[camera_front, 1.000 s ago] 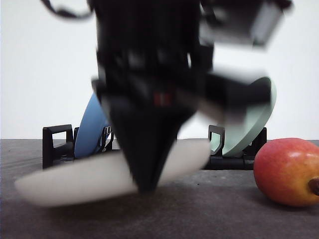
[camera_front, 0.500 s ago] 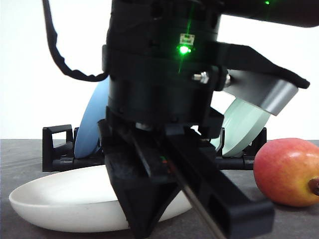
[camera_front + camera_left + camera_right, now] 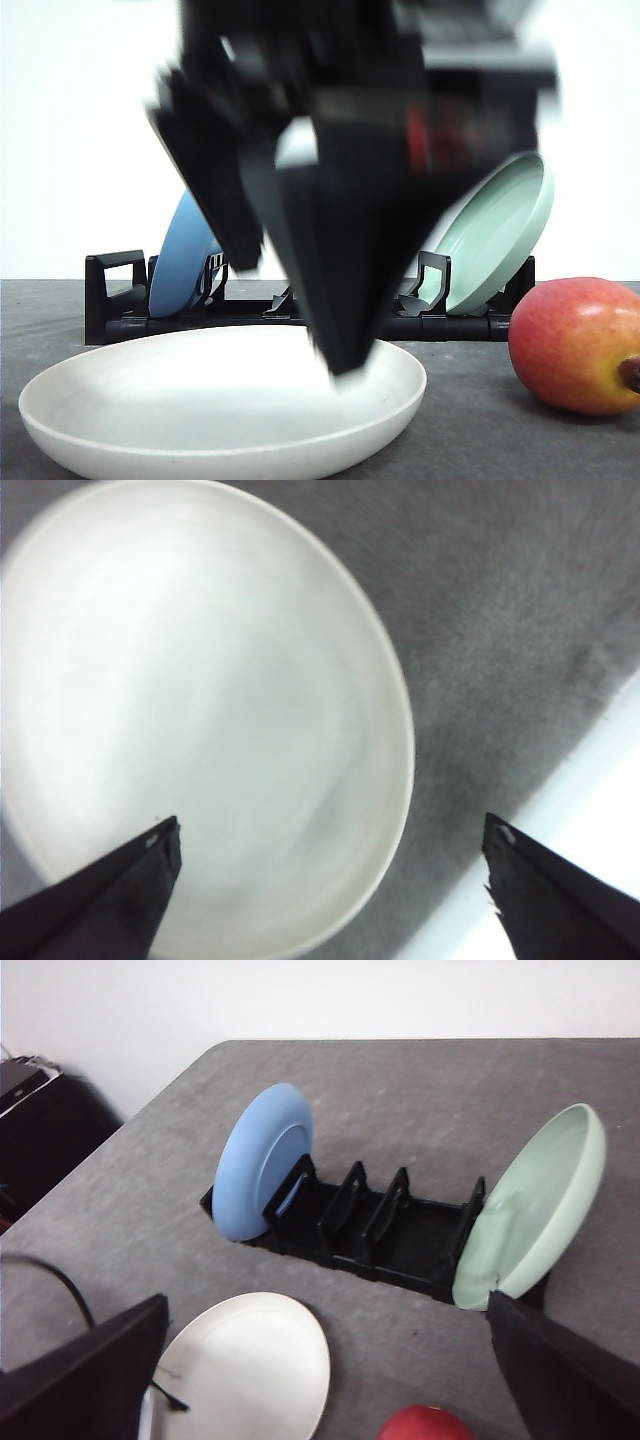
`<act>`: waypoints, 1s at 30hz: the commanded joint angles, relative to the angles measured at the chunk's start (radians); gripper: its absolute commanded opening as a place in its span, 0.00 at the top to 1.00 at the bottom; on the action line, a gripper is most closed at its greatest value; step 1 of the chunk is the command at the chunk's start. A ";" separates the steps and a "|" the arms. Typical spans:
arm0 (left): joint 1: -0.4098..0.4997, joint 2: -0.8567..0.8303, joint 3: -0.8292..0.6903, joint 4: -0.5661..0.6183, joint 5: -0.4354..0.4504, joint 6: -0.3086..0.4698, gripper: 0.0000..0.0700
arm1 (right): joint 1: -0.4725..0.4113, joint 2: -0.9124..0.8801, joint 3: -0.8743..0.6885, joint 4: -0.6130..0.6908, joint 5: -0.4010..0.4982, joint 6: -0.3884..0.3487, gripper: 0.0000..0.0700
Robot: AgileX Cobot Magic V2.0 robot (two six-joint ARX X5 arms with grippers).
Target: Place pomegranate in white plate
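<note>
Nearby: blurred left gripper (image 3: pixel 340 360) above white plate (image 3: pixel 200 440); pomegranate (image 3: pixel 575 345) apart.

Three plates: white plate (image 3: pixel 120 420), blue plate (image 3: pixel 262 1160), green plate (image 3: pixel 535 1205); one pomegranate (image 3: pixel 575 345); one rack (image 3: pixel 385 1230).

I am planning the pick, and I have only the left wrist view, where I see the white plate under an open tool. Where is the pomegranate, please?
Observer: The pomegranate lies on the table to the robot's right of the white plate, apart from it.
Operator: Does the right tool hold anything?
Observer: No. The right tool is open, with nothing between its fingers.
Operator: Does anything stand behind the plate?
Observer: Yes, a black rack. It holds a blue plate at its left end and a pale green plate at its right end, both on edge.
</note>
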 commanded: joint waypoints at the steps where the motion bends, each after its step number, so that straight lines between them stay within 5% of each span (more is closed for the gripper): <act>1: -0.013 -0.034 0.011 -0.011 0.001 -0.056 0.15 | 0.013 0.006 -0.005 0.001 -0.002 -0.008 0.07; 10: -0.022 -0.312 0.010 -0.022 -0.064 -0.128 0.15 | 0.108 0.093 -0.058 -0.118 0.021 -0.013 0.07; 19: -0.027 -0.546 -0.012 -0.038 -0.127 -0.098 0.15 | 0.183 0.273 -0.070 -0.143 0.113 -0.015 0.07; 30: -0.027 -0.930 -0.266 0.084 -0.093 -0.145 0.16 | 0.258 0.538 -0.075 -0.122 0.239 -0.042 0.04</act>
